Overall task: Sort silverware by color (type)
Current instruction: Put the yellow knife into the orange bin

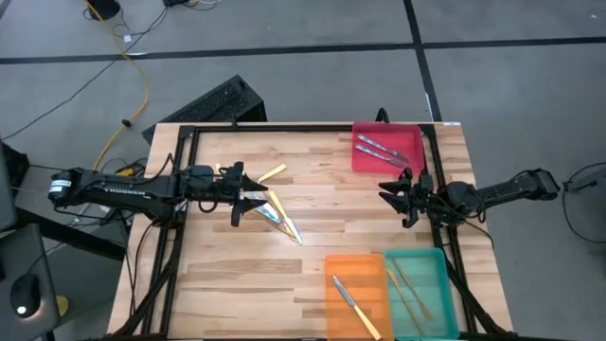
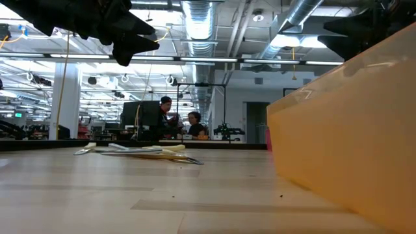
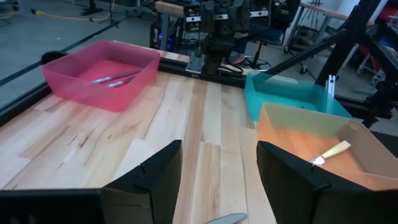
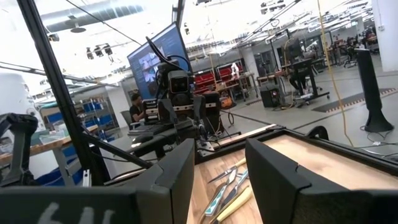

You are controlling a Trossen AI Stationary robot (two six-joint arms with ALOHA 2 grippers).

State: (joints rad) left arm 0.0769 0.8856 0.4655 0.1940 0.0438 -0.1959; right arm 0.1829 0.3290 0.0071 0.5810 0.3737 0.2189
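A loose pile of silverware (image 1: 275, 210) lies flat on the wooden table, left of centre, with yellow, light-blue and silver pieces; it also shows in the low view (image 2: 140, 151) and the right wrist view (image 4: 227, 190). One yellow piece (image 1: 272, 173) juts out from the far side of the pile. My left gripper (image 1: 248, 194) hovers open above the pile's left end, touching nothing, and nothing is between its fingers (image 3: 219, 162). My right gripper (image 1: 390, 194) stands open at the right, near the red tray, pointing toward the pile, also with nothing between its fingers (image 4: 219, 165).
A red tray (image 1: 415, 156) at the far right holds two silver utensils (image 1: 381, 147). At the near edge, an orange tray (image 1: 369, 270) holds one yellow-handled piece (image 1: 355, 305), and a teal tray (image 1: 431, 265) holds tan wooden ones (image 1: 409, 289). Bare wood lies between pile and trays.
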